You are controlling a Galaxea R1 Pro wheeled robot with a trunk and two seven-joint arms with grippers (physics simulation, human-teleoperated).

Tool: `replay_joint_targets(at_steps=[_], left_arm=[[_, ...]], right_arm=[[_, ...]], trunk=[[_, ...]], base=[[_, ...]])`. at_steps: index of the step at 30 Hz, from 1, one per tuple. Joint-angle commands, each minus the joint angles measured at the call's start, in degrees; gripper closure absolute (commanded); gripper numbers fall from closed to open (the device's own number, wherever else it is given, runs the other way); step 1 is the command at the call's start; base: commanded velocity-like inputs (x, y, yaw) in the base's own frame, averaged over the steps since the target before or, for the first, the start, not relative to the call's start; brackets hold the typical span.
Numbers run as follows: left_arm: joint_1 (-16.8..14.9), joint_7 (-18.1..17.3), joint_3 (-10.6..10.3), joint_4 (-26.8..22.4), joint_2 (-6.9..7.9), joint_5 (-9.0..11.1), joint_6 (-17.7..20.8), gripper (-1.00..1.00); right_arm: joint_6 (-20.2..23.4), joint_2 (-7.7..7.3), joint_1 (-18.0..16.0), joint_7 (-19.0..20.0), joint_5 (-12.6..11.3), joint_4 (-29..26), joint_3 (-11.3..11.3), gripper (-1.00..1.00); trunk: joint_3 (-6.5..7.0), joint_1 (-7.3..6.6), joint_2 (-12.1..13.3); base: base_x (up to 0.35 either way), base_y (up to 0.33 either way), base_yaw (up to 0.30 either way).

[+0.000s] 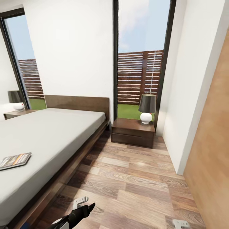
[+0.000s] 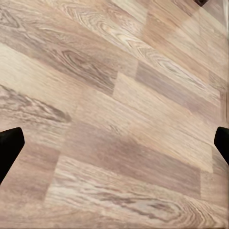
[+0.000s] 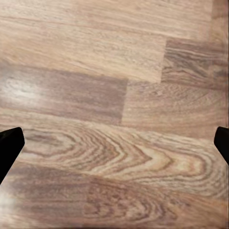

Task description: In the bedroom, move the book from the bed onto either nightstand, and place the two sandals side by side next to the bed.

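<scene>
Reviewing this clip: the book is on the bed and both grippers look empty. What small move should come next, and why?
Probably roll toward the bed and bring the left gripper toward the book, which lies flat near the mattress edge. Both the left and right gripper are open over bare floor, and the nightstand has free top space beside the lamp.

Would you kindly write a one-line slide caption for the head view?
Bedroom: the book lies on the bed; a lamp stands on the nightstand by the glass door.
</scene>
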Motion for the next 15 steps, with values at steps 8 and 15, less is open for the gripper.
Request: replay_joint_targets(at_steps=[8,15], left_arm=[[-0.03,-0.28,0.42,0.08,0.0,-0.01,-0.04,-1.0],[-0.03,-0.28,0.42,0.08,-0.01,-0.01,-0.04,-1.0]], right_arm=[[-0.04,0.01,-0.04,0.27,0.56,0.01,-0.51,-1.0],[-0.04,0.01,-0.04,0.27,0.54,0.01,-0.51,-1.0]], trunk=[[0.28,-0.01,-0.02],[0.58,-0.01,-0.02]], base=[[0.0,0.0,-0.28],[0.0,0.0,-0.28]])
